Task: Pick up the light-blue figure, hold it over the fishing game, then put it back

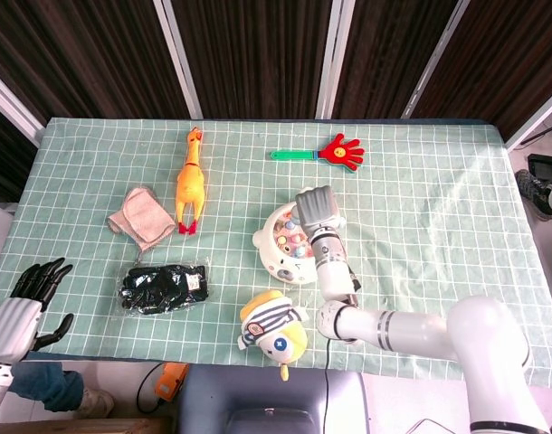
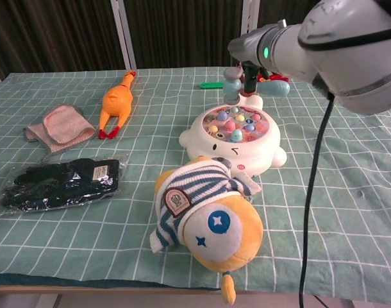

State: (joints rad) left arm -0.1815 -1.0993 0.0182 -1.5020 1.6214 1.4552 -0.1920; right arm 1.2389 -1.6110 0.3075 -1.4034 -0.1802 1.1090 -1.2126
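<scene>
The light-blue figure hangs roughly level in the air, pinched by my right hand just above the far rim of the fishing game. From the head view, my right hand covers the upper right part of the white, round fishing game, and the figure is hidden under it. Several coloured fish sit in the game's top. My left hand hangs off the table's front left corner, fingers apart and holding nothing.
A plush toy in a striped sweater lies in front of the game. To the left are black gloves in a bag, a pink cloth and a rubber chicken. A red hand clapper lies at the back.
</scene>
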